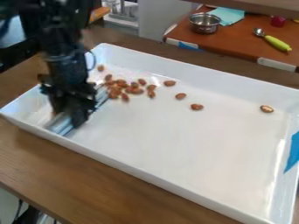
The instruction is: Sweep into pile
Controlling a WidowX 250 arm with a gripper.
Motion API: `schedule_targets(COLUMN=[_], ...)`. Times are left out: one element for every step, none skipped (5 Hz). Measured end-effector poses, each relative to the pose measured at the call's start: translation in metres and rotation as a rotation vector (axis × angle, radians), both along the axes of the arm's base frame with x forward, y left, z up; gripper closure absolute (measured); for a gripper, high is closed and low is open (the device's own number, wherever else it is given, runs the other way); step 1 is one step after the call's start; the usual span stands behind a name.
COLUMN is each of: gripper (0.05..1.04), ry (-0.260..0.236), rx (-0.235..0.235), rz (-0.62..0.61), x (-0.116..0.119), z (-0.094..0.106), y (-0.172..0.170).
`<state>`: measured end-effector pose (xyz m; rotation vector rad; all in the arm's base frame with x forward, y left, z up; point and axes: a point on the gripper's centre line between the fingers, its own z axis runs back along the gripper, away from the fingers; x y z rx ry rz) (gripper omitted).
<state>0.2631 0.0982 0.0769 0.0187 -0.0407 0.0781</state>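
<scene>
The black gripper point(73, 107) hangs over the left part of a white tray point(175, 144), holding a long silvery sweeping tool point(61, 124) that rests low in the tray. Most of the brown nuts point(121, 87) lie loosely clustered just right of the tool's upper end. Apart from the cluster, a few are strung out to the right: one nut point(180, 96), another nut point(196, 106), and a lone nut point(267, 109) close to the right side. The arm covers part of the tray's left side.
The tray's raised walls surround the nuts, with blue tape point(293, 152) on the right wall. A wooden table point(88, 179) supports the tray. Behind stands an orange-brown table point(242, 43) with a metal pot point(204, 22), a teal cloth point(227, 15) and a green-handled spoon point(276, 43).
</scene>
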Motion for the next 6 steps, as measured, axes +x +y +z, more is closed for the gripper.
schedule_targets(gripper=[0.703, 0.703, 0.703, 0.703, 0.703, 0.703], ry=[-0.076, -0.233, -0.233, -0.223, -0.167, -0.142], rx=[-0.090, -0.206, -0.282, -0.315, -0.308, -0.288], rz=[-0.036, -0.058, -0.064, -0.058, -0.050, -0.042], x=[-0.005, 0.010, 0.016, 0.042, 0.055, 0.068], z=[0.019, 0.051, 0.058, 0.070, 0.064, 0.059], y=[-0.011, -0.047, -0.086, -0.120, -0.156, -0.184])
